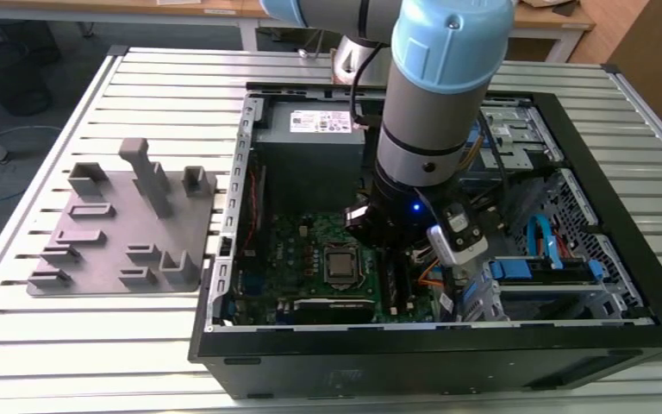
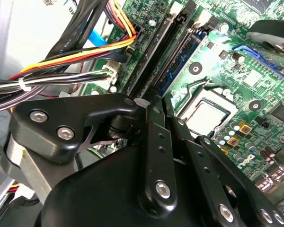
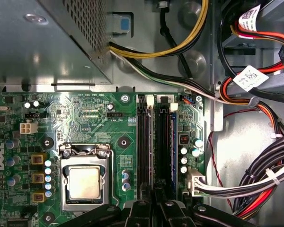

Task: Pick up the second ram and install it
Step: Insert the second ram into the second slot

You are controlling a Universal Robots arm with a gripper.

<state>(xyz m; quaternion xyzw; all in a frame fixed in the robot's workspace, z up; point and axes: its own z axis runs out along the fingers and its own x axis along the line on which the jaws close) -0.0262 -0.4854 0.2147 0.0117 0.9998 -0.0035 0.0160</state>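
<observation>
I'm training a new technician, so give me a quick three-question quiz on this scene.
1. In the exterior view, on which side of the computer case does the grey fixture block stand?
2. True or false: the end effector hangs over that block.
3. The end effector is nearest the: A) memory slots B) drive bay C) power supply.
Key: 1 left; 2 false; 3 A.

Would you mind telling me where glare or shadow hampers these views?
First wrist view: glare washes the motherboard above the processor. Second wrist view: the dark tool looms blurred in front. Exterior view: the arm shades the case interior.
</observation>
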